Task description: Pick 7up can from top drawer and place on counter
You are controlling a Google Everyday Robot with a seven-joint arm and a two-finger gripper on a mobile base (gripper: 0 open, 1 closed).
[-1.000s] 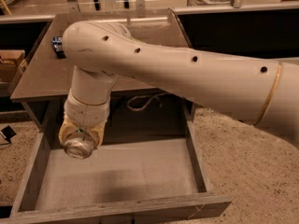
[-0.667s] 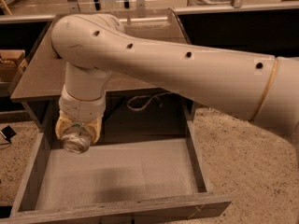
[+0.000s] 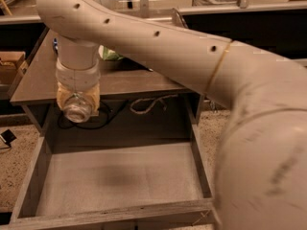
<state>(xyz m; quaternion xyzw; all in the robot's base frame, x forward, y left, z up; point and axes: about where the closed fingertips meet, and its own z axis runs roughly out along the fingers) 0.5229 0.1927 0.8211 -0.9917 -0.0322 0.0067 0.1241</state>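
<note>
My gripper (image 3: 77, 102) hangs from the pale arm at the left, in front of the counter's front edge and above the back left of the top drawer. It is shut on the 7up can (image 3: 76, 112), of which only the shiny round metal end shows, facing the camera. The top drawer (image 3: 29, 186) is pulled open, and its pale grey floor shows nothing lying on it. The counter (image 3: 38, 78) is the dark tabletop behind the gripper, partly hidden by the arm.
A green object (image 3: 112, 55) and a dark blue can (image 3: 55, 44) sit on the counter behind the arm. Cables (image 3: 144, 104) hang in the cabinet behind the drawer. A cardboard box (image 3: 9, 66) stands at the left. My arm fills the right side.
The gripper has risen with the can from above the drawer's left part to the height of the counter's front edge. The arm has swung closer to the camera.
</note>
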